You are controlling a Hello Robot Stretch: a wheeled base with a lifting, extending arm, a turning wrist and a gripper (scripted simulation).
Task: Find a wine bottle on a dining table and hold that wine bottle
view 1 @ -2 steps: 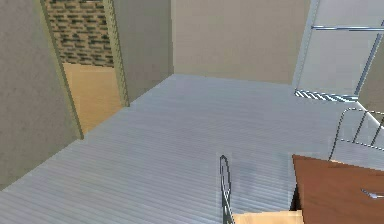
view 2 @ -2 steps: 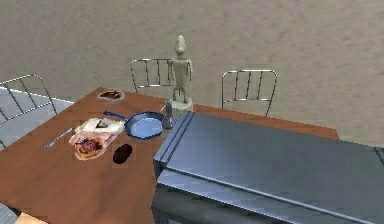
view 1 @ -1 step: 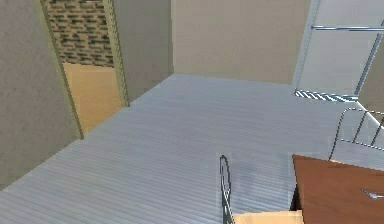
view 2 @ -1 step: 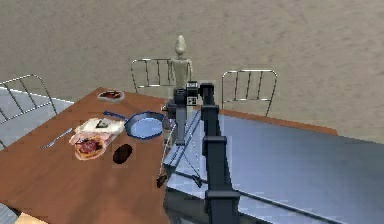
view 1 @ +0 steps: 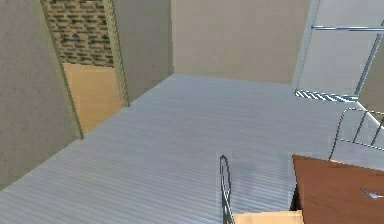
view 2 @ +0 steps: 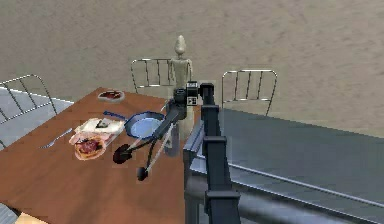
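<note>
Table brown, floor grey striped; tool at table, cannot tell if holding anything.

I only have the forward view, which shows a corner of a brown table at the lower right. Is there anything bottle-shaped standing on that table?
Observer: Yes. In the arm side view, a pale bottle-shaped thing stands upright near the right edge of the table.
Operator: Thank you. Where does the claw sit in that picture?
Observer: The claw shows below and left of the pale bottle-shaped thing, with its fingers pointing toward the lower left.
Operator: Is anything else close to it?
Observer: A blue frying pan sits on the table just behind the claw, and a plate of food lies left of it.
</note>
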